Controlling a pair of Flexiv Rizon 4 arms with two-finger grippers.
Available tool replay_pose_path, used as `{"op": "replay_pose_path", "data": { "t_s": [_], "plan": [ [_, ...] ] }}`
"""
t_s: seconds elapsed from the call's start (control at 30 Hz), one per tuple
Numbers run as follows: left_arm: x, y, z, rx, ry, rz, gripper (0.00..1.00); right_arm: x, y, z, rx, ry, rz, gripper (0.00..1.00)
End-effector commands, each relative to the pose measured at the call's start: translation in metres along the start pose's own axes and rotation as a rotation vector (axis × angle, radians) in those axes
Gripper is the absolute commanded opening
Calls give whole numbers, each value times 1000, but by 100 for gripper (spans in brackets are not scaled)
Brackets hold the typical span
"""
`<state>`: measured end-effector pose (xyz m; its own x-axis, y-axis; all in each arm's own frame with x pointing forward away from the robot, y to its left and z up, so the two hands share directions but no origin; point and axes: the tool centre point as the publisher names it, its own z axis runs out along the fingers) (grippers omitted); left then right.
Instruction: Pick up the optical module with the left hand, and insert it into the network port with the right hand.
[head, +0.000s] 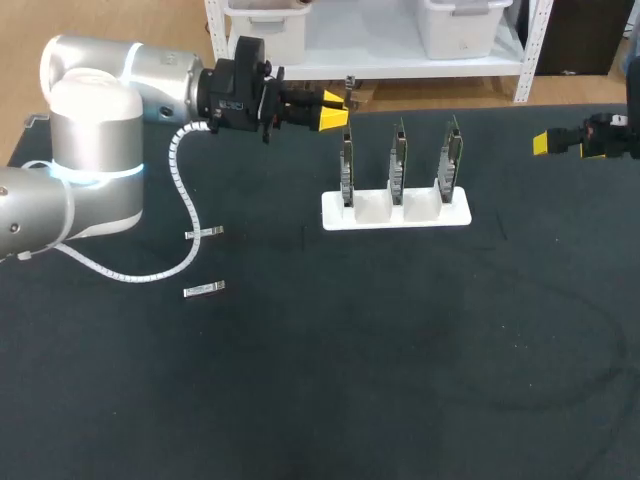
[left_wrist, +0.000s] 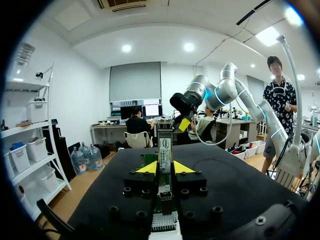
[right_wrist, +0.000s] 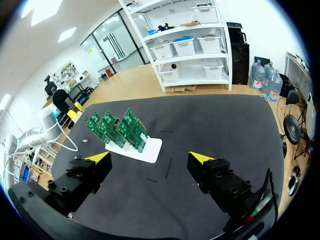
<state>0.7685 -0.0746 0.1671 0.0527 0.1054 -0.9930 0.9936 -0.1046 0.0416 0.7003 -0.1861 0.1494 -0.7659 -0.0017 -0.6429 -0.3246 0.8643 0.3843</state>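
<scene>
My left gripper (head: 338, 112) hangs above the back left of the table, shut on a silver optical module (head: 347, 92) that stands upright between its yellow tips. In the left wrist view the module (left_wrist: 165, 148) sticks out past the fingertips of that gripper (left_wrist: 165, 168), with green boards just under it. Three green circuit boards (head: 398, 165) with the network ports stand upright in a white stand (head: 372, 212), the leftmost right below the module. My right gripper (head: 550, 143) is at the table's right edge, open and empty; in its own view the gripper (right_wrist: 155, 162) faces the boards (right_wrist: 120, 129) from afar.
Two more silver modules lie flat on the dark mat at the left, one (head: 205, 234) behind the other (head: 204, 290), beside the left arm's white cable loop (head: 180, 190).
</scene>
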Motion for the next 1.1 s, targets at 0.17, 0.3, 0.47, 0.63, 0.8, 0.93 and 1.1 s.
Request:
{"op": "replay_pose_path", "data": {
  "t_s": [0.17, 0.3, 0.47, 0.63, 0.8, 0.93, 1.1],
  "plan": [
    [5, -1, -3, -8, 0, -14, 0, 0, 1, 0, 4, 0, 1, 100],
    [5, -1, -3, -7, 0, -16, 0, 0, 1, 0, 4, 0, 1, 100],
    [5, 0, -2, 3, -5, -14, 0, 0, 1, 0, 4, 0, 1, 100],
    [5, 0, 0, 10, -8, -14, 0, 0, 1, 0, 4, 0, 1, 100],
    [6, 1, 2, 17, -8, -19, 0, 0, 1, 0, 4, 0, 1, 100],
    [6, 1, 2, 16, -10, -21, 0, 0, 1, 0, 4, 0, 1, 100],
    [6, 0, 3, 13, -12, -22, 0, 0, 1, 0, 4, 0, 1, 100]
  ]
}}
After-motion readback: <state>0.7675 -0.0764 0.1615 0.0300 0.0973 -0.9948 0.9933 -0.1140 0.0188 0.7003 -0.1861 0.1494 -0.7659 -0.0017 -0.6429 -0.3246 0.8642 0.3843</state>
